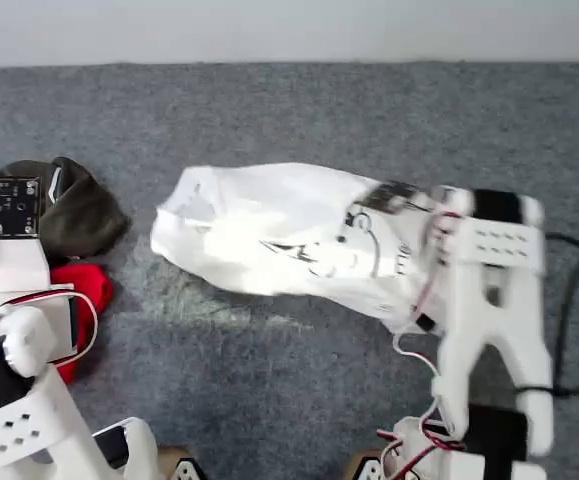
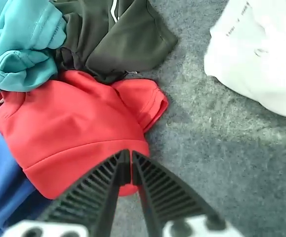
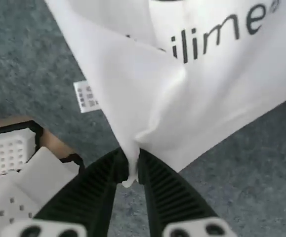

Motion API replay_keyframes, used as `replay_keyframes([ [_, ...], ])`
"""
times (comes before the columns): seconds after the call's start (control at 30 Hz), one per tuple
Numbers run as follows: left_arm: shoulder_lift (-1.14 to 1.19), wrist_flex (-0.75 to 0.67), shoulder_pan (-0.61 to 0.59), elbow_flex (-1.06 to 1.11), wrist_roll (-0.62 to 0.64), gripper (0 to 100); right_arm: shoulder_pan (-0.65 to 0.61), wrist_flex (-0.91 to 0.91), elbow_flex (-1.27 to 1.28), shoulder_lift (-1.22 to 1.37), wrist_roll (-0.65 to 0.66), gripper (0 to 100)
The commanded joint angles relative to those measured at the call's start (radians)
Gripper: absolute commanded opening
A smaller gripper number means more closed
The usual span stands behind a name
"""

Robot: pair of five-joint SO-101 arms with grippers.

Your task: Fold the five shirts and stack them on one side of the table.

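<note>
Right tool (image 3: 128, 167): clamped on white shirt (image 1: 289, 235) hem. Left tool (image 2: 131, 159): closed, empty. Advise carrying hem toward 9 o'clock, flat.

Both arms are made of white plastic blocks. The right arm (image 1: 491, 300) has rows of little round holes, black motor boxes, thin red and white wires (image 1: 431, 285) and a long black cable (image 1: 566, 300). The left arm (image 1: 19, 425) has the same holes and a small black camera board (image 1: 4, 205). The left gripper (image 2: 131, 159) and the right gripper (image 3: 129, 163) have black fingers with ridges and white bases.
</note>
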Motion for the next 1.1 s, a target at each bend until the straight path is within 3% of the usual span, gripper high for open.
replay_keyframes([
  [0.0,-0.009,0.011,0.005,-0.005,0.003,1,0.148,-0.048,0.026,-0.059,0.092,0.9],
  [0.27,-0.009,0.011,0.006,-0.008,0.002,2,0.360,-0.186,0.043,-0.058,0.213,0.9],
  [0.57,-0.009,0.012,0.008,-0.010,0.002,2,0.361,-0.156,0.043,-0.067,0.209,0.9],
  [0.8,-0.051,0.012,0.175,-0.004,0.008,2,0.361,-0.071,0.041,-0.068,0.204,1.0],
  [0.9,-0.051,0.012,0.209,-0.002,0.008,2,0.364,-0.071,0.037,-0.068,0.150,6.9],
  [1.07,0.031,0.011,0.285,-0.007,0.006,13,0.377,-0.039,0.006,-0.082,-0.002,25.8],
])
